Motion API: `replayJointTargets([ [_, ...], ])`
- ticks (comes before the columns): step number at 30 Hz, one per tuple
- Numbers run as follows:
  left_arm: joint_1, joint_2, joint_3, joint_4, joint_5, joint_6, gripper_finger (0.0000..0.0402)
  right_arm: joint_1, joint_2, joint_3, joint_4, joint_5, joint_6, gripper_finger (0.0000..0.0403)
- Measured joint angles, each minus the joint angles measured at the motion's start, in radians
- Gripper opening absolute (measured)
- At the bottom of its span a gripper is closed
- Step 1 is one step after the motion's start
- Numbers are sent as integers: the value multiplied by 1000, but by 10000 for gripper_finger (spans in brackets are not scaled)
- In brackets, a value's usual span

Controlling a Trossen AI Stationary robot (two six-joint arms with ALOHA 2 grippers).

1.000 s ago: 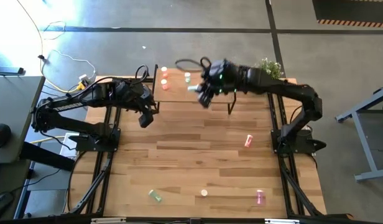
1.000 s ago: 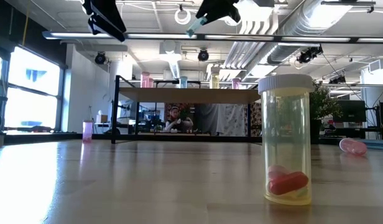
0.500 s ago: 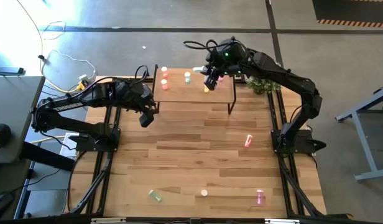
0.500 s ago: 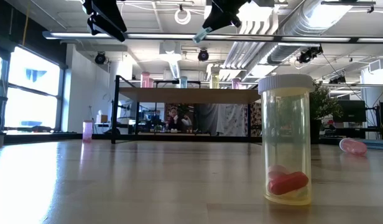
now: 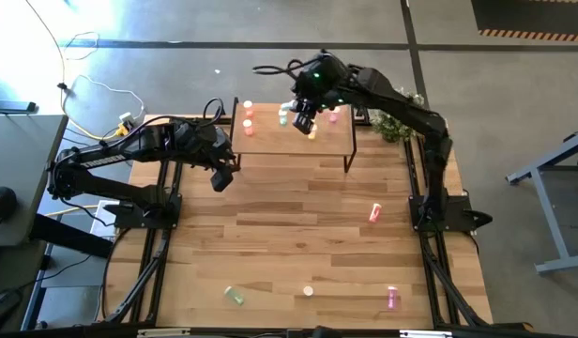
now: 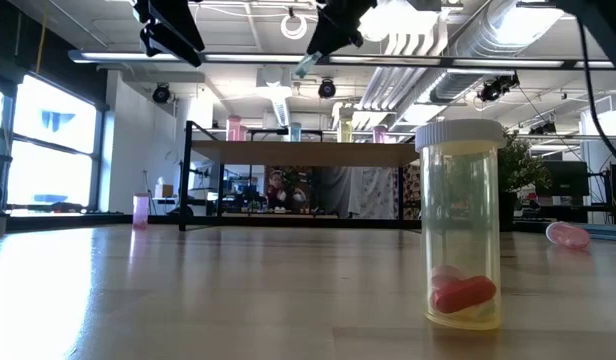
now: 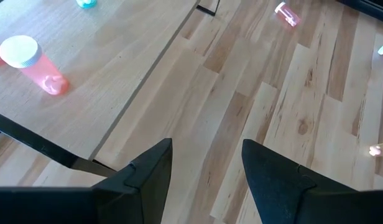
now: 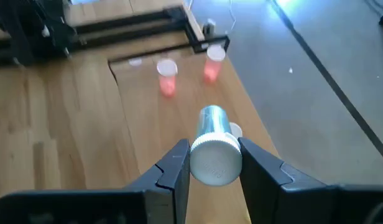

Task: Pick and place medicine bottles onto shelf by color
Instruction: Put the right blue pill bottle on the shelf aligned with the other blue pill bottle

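My right pincer [image 8: 211, 163] grips a green bottle [image 8: 214, 149] above the shelf [image 5: 270, 139], its long axis lying along my fingers, white cap toward my wrist. My left pincer [image 7: 207, 163] hangs open, empty, beside the shelf.

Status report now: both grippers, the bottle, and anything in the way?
Right gripper shut on green bottle, above shelf. Left gripper open, empty, beside shelf. Two red bottles on shelf ahead; path clear.
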Motion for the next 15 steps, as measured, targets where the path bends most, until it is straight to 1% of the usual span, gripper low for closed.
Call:
replayJointTargets([
  [2,0,0,0,-1,0,0,184,6,47,63,-65,3,-16,99],
  [3,0,0,0,-1,0,0,184,10,61,66,-83,7,-26,99],
  [10,0,0,0,-3,0,0,184,38,76,-33,-94,12,-83,99],
  [15,0,2,0,-2,0,0,184,59,88,-51,-65,27,-112,99],
])
